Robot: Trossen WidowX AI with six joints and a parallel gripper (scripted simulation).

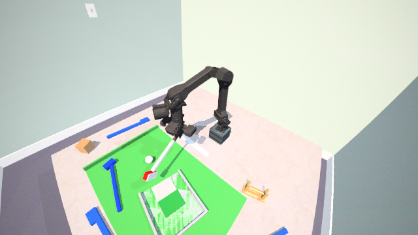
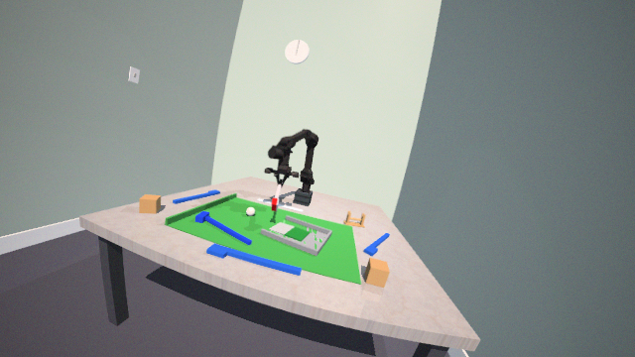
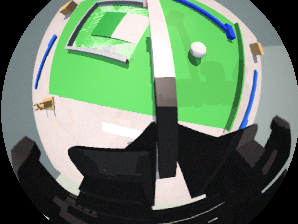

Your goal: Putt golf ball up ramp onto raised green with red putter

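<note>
Grey-green walls stood behind the table [image 2: 317, 297], where a green mat [image 1: 209, 192] lay. Over it, the gripper [image 1: 176, 134] was clamped on the putter [image 1: 161, 158], whose red head hung above the mat between the ball [image 1: 149, 159] and the ramp [image 1: 164, 188].

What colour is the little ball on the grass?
White. The golf ball shows best in the wrist view.
</note>
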